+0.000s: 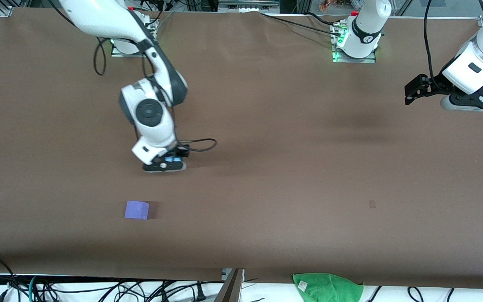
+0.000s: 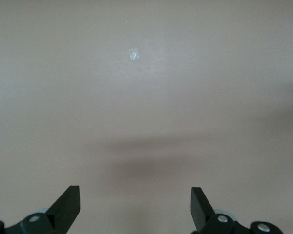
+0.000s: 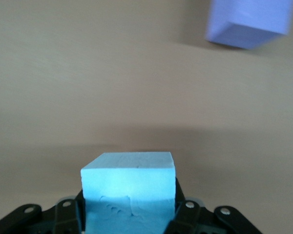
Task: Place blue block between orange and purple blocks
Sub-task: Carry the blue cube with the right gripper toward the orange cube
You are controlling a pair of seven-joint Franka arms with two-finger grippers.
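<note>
Right hand (image 1: 165, 164): low over the tabletop (image 1: 292, 167) toward the right arm's end, clenched on the blue block (image 3: 128, 187); in the right wrist view the cube sits squarely between the fingers.
Blue block: in the grasp, with only slivers of blue showing under the hand in the front view; it is clear of the tabletop.
Purple block (image 1: 136, 209): alone on the tabletop, nearer the front camera than the right hand and apart from it; it also shows at the edge of the right wrist view (image 3: 249, 22).
Orange block: in none of the views, possibly hidden by the right arm.
Left hand (image 1: 413, 93): waits in the air over the left arm's end, fingers (image 2: 66, 207) spread and released, nothing between them.
Stage: a judgement only — block gripped, placement not yet done.
Risk, target: with just one of the two markers visible, the gap to aim for cannot be read from these views, and the blue block may be set beside the purple one rather than between the pair.
Risk, collision: a low carry toward the purple block could nudge it and shift the line-up.
Risk, release: the foam-like cube looks soft; a tight squeeze may make it stick or spring as the fingers part, leaving it tilted or off its spot.
Other: a green cloth (image 1: 327, 287) lies off the tabletop's edge nearest the camera.
</note>
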